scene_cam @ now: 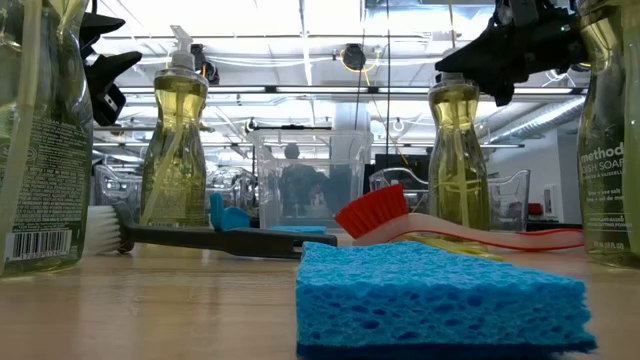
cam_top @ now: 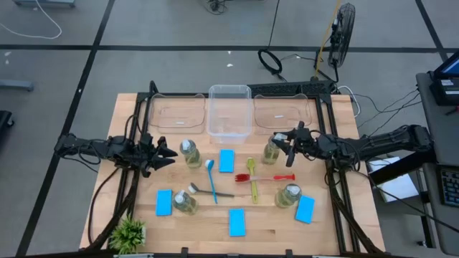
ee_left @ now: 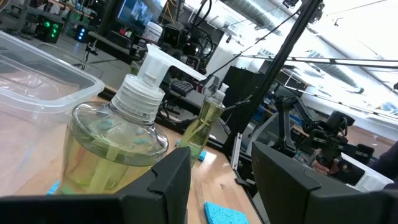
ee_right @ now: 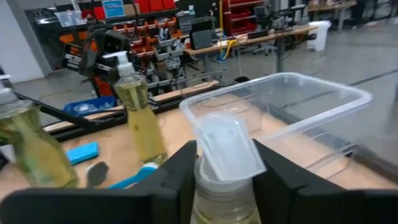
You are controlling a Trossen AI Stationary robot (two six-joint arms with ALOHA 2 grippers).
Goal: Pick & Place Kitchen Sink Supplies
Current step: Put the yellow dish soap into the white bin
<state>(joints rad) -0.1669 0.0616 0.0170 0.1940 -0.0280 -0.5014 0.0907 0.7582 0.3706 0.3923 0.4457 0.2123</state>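
Note:
Several clear bottles of yellow-green liquid, blue sponges and slim brushes lie spread over the wooden table [cam_top: 143, 215]. My right gripper [cam_top: 282, 144] reaches in from the table's right and is shut on the bottle [cam_top: 271, 150] that stands in front of the bins; the same bottle [scene_cam: 458, 150] shows upright in the low view, its base hidden behind the red brush [scene_cam: 400, 215]. My left gripper [ee_left: 221, 177] stands open at the table's left, nothing between its fingers, a little short of another upright bottle [cam_top: 190, 153]. My right gripper pinches the bottle's neck at the white collar [ee_right: 225, 182], just under the pump head [ee_right: 227, 146], one finger [ee_right: 177, 177] on either side. The fingers come in level from the table's right. The bottle stays upright.
Three clear bins [cam_top: 229, 111] line the far edge. Two more bottles [cam_top: 184, 202] [cam_top: 288, 195] and sponges [cam_top: 237, 221] sit toward the near edge. Blue, grey, yellow-green and red brushes [cam_top: 252, 179] lie mid-table. A small plant [cam_top: 129, 233] marks the near left corner.

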